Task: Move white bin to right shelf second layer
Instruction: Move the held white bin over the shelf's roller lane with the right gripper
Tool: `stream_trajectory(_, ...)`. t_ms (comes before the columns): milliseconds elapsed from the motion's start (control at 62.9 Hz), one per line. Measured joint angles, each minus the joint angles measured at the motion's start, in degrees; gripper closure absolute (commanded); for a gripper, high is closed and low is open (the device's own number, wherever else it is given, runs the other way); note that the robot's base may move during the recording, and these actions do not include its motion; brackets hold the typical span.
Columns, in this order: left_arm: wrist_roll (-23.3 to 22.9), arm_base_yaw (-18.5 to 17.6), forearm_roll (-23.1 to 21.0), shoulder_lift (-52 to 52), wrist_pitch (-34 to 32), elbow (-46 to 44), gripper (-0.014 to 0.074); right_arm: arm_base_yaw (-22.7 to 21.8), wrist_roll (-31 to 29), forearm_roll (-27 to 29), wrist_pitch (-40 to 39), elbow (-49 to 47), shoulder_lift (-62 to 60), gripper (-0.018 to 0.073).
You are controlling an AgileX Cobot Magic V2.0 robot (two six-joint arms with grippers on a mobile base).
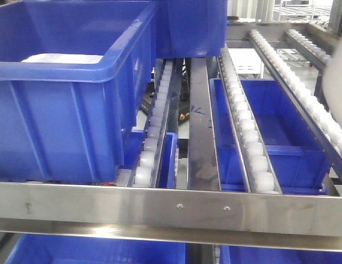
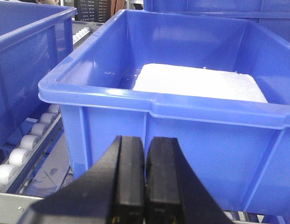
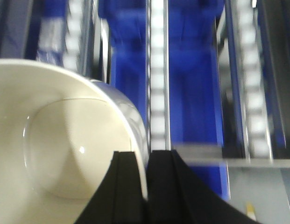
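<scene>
Right gripper (image 3: 145,177) is clamping the white bin (image 3: 56,140) by its rim.
Left gripper (image 2: 145,177) is sitting clenched empty, facing a blue crate (image 2: 182,135).

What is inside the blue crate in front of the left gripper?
A flat white slab lies on the floor of the blue crate, toward its right side. The near wall hides the floor's front strip, so anything there cannot be seen. The left gripper is shut, empty.

Cream-white bin (image 3: 56,149) (glossy); blue crates (image 1: 66,99); white rollers (image 1: 245,124).
</scene>
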Motion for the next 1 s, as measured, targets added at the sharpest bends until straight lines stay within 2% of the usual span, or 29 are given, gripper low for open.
stream_trajectory(159,0.0,0.0,0.0,0.0,0.0,0.0,0.0512,0.0,0.0,0.0,-6.14,0.0,4.81,0.0482)
stream_trajectory(509,0.0,0.0,0.0,0.0,0.0,0.0,0.0512,0.0,0.0,0.0,-18.36,0.0,24.16,0.0482)
stream_trajectory(747,0.0,0.0,0.0,0.0,0.0,0.0,0.0512,0.0,0.0,0.0,-20.67,0.0,33.5,0.0482)
stream_trajectory(1001,0.0,0.0,0.0,0.0,0.0,0.0,0.0512,0.0,0.0,0.0,-21.55,0.0,35.33,0.0468)
